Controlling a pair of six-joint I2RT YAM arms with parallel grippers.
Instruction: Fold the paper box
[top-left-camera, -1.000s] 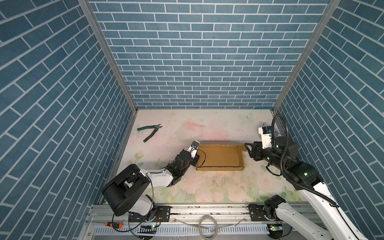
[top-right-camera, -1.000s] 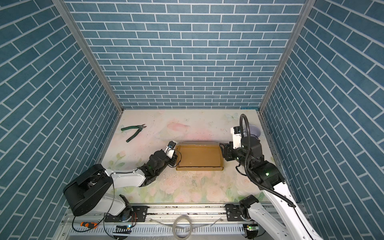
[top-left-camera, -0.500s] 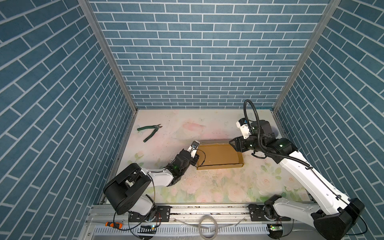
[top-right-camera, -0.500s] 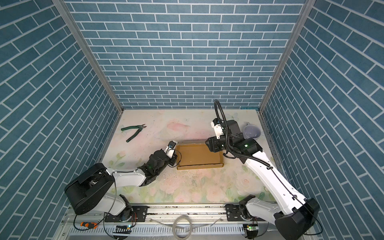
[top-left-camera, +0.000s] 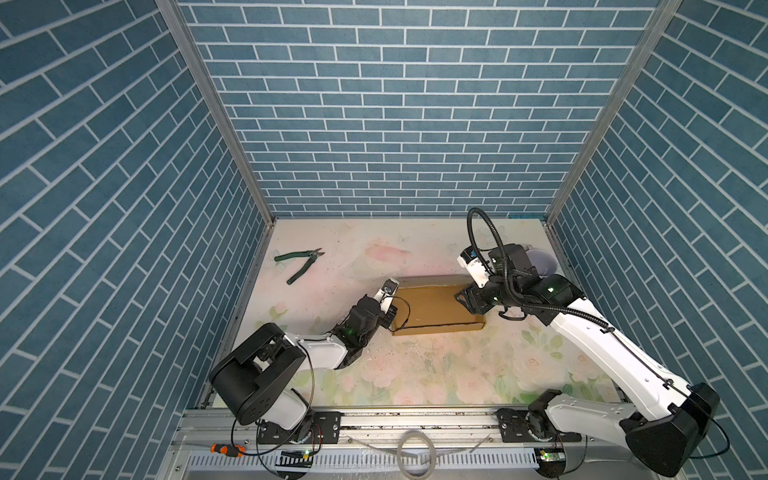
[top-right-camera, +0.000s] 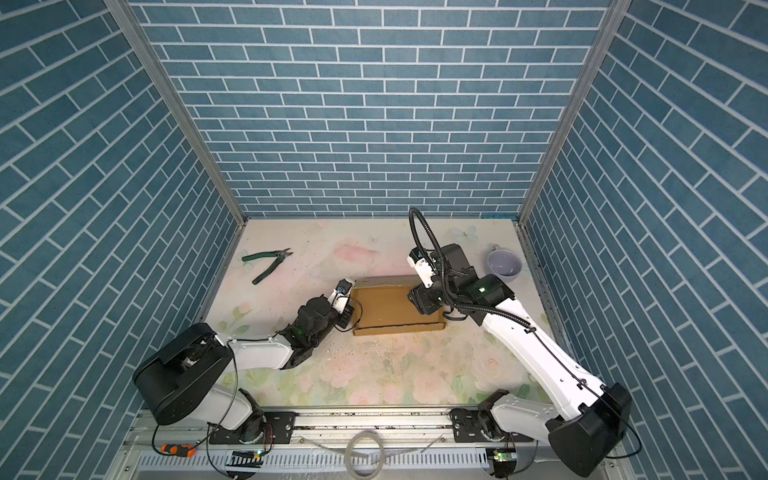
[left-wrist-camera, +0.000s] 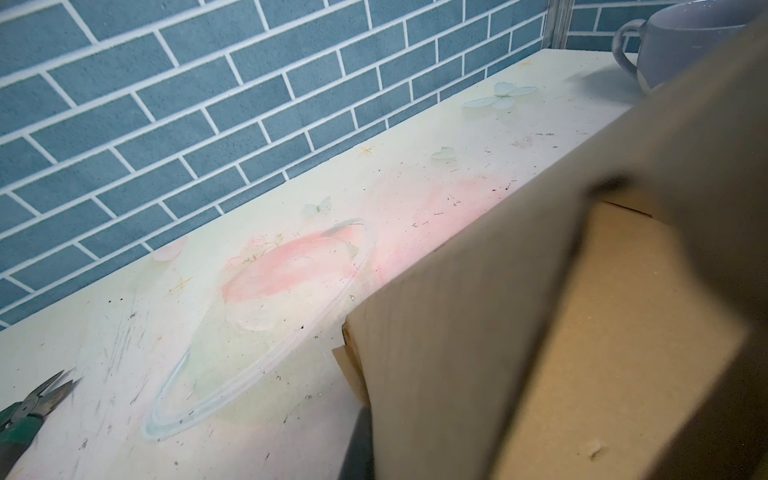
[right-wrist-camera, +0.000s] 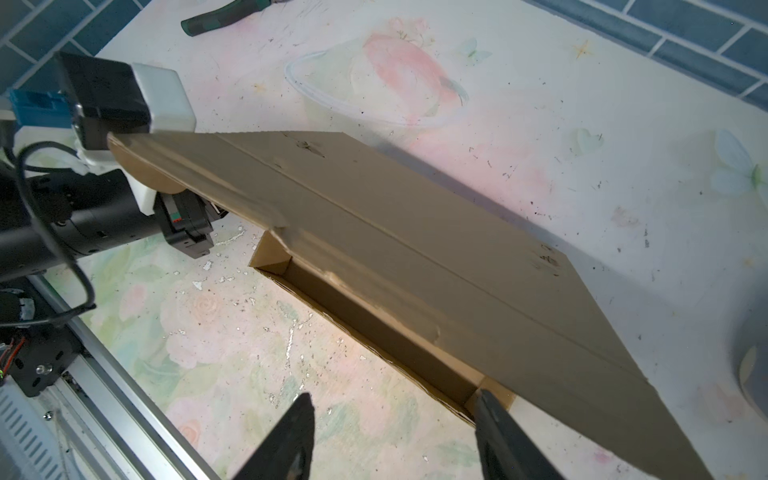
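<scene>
Jaws wide and empty, the right gripper (right-wrist-camera: 395, 395) hovers over the paper box (top-left-camera: 432, 303) on the table (top-left-camera: 374, 374). The left gripper (top-left-camera: 388, 320), closed, sits at the box's left end. The right wrist view, unlike the top views, shows the lid (right-wrist-camera: 415, 232) ajar.

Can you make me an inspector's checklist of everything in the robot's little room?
Surface: flowery table, scattered with crumbs.
Job's things: paper box, brown cardboard, lid tilted over the tray, not shut; the right wrist view shows a gap along its front.
Clutter: green pliers back left; lilac mug back right; orange screwdriver by the front rail.
Grippers: left gripper shut, at the box's left end; right gripper open, over its right end.
Cables: black hose arches above the right gripper; thin black wire by the left gripper; pale tube coil at the front.
Surroundings: blue brick walls on three sides.
</scene>
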